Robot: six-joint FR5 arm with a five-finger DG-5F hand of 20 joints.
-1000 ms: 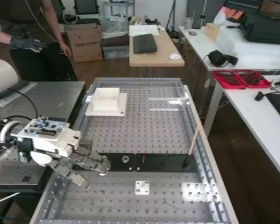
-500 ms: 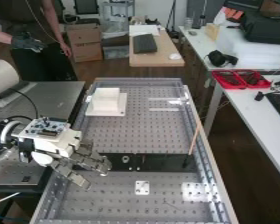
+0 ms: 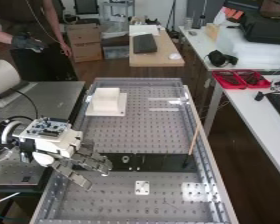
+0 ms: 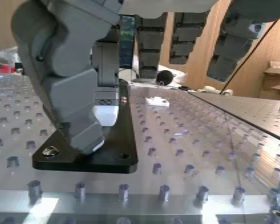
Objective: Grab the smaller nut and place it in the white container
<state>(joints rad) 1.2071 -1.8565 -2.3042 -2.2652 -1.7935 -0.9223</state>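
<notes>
1 long bench with a perforated metal top takes up the middle of the high view. From the left comes the white arm, its wrist low over the bench's left edge. A flat black bar lies across the metal top, and the robot hand hangs over its left part. The hand is wide, holding its fingers fairly straight and its thumb well apart from them; in the wrist view the thumb hangs down in front of the bar's end, and whether it touches the bar I cannot tell. Further up the bench, near its far left corner, the white container sits upright on a white base, well apart from the hand. A thin reddish rod leans up from near the bar's right end. On the bench just beyond the bar's near side lies a small white plate. The bearing stands on the bar, a little past the fingertips. At the bar's end, beside the thumb, sits 1 round metal part. Where the smaller nut is, I cannot tell.
</notes>
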